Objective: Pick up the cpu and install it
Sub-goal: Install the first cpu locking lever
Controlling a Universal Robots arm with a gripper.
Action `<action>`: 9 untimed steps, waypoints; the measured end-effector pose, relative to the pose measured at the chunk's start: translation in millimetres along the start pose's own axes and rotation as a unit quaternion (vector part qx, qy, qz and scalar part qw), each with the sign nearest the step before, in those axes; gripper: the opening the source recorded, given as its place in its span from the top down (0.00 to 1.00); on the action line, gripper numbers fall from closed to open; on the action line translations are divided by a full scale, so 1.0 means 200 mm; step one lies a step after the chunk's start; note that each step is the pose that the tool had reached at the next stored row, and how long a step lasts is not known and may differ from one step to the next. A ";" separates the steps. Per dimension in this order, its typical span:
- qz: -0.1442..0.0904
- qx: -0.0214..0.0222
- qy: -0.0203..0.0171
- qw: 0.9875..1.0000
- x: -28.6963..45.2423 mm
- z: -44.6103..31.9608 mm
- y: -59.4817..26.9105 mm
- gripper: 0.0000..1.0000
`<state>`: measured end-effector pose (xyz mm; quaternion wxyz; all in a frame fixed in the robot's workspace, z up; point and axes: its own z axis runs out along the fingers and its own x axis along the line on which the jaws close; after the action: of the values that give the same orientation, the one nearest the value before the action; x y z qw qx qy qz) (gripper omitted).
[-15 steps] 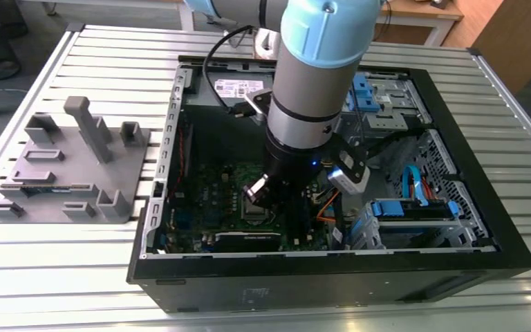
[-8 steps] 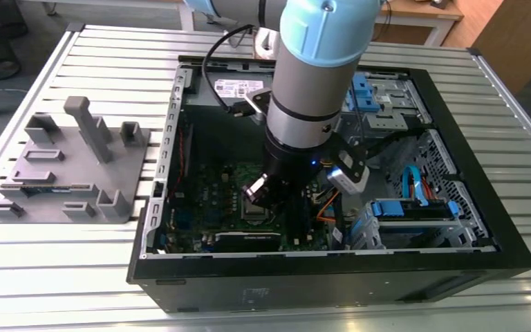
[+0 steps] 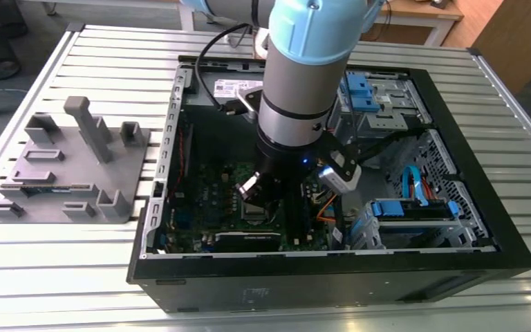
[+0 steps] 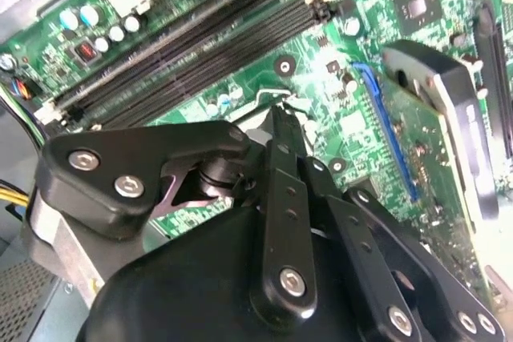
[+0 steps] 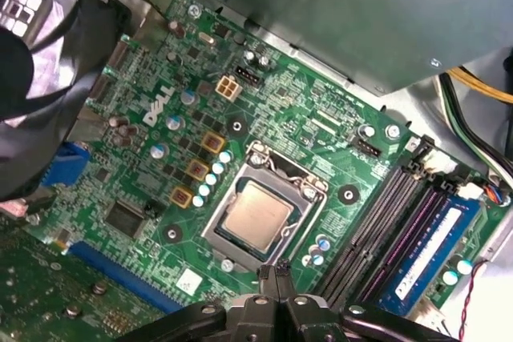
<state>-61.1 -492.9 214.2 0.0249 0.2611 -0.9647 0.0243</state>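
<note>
The cpu [image 5: 256, 219], a small square chip with a pale silvery top, lies flat inside the metal-framed socket [image 5: 215, 230] of the green board [image 5: 313, 130] in the first wrist view. My gripper [image 5: 276, 271] hangs just beside the socket's edge, its black fingers pressed together with nothing between them. In the second wrist view the gripper [image 4: 279, 116] points down at the board with its fingers closed. In the exterior view the gripper [image 3: 252, 199] reaches down into the open computer case [image 3: 450, 124], over the board's middle.
A grey plastic holder [image 3: 63, 166] sits on the slatted table at the exterior view's left, with a thin memory stick [image 3: 49, 187] in it. A blue memory stick [image 5: 425, 255] sits in a board slot near the socket. Cables and blue drive brackets [image 3: 413, 207] crowd the case's right side.
</note>
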 end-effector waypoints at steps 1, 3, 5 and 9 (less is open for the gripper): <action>0.001 0.000 0.000 1.000 0.004 0.001 0.005 0.89; 0.005 0.000 0.000 1.000 0.015 0.002 0.016 0.89; 0.008 -0.001 0.000 1.000 0.027 0.002 0.028 0.89; 0.016 -0.001 0.001 1.000 0.047 0.004 0.047 0.89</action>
<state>-74.0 -489.5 213.6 0.0252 0.2452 -0.9688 0.0239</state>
